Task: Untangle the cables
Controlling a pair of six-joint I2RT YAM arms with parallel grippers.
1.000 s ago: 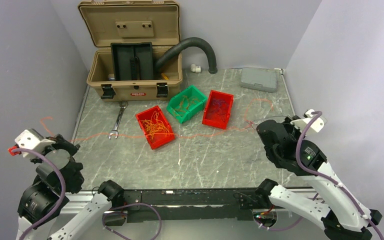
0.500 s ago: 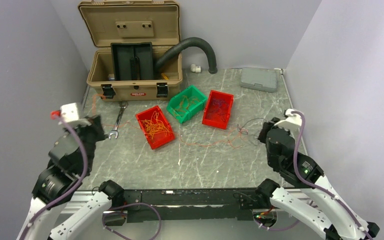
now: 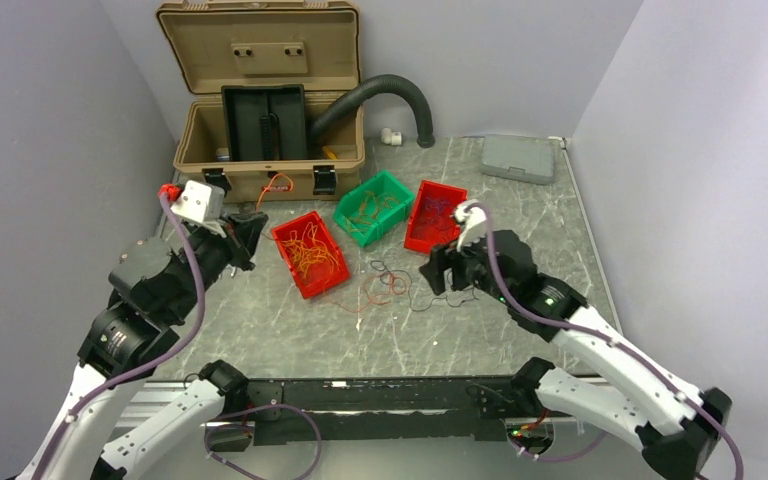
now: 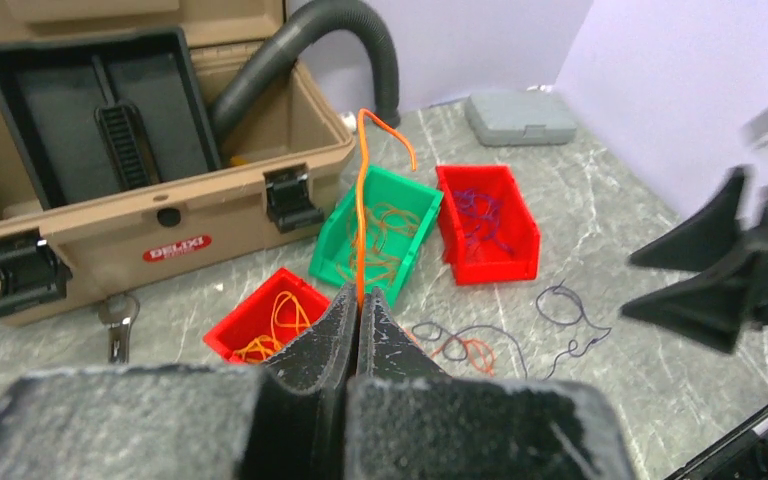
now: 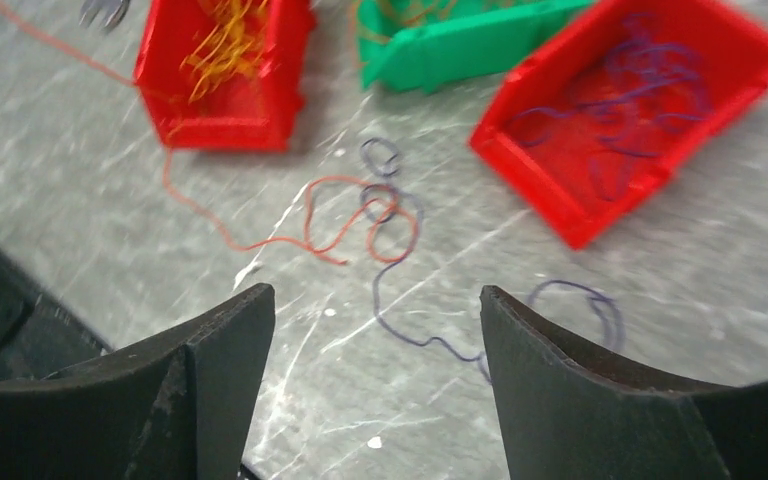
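My left gripper (image 4: 360, 293) is shut on one thin orange cable (image 4: 361, 200), which stands up from the fingertips and curls over at the top. In the top view that gripper (image 3: 258, 222) hangs left of the red bin. A red cable (image 5: 310, 215) and a dark purple cable (image 5: 400, 320) lie looped together, slack, on the table (image 3: 290, 330). My right gripper (image 5: 375, 295) is open with nothing between its fingers, high above the purple cable's near end. From above it (image 3: 440, 277) is right of the loose cables (image 3: 385, 285).
Three bins stand in a row: a red bin (image 3: 295, 270) with orange cables, a green bin (image 3: 395, 187) with orange ones, a red bin (image 3: 422, 240) with purple ones. Behind are an open tan toolbox (image 3: 265, 180), a black hose (image 3: 390, 90), a grey case (image 3: 518, 158). A wrench (image 4: 118, 325) lies by the toolbox.
The right gripper has opened, let go of its cable end and swung left over the table's middle. The left arm moved in from the far left; the stretched cables now lie slack.
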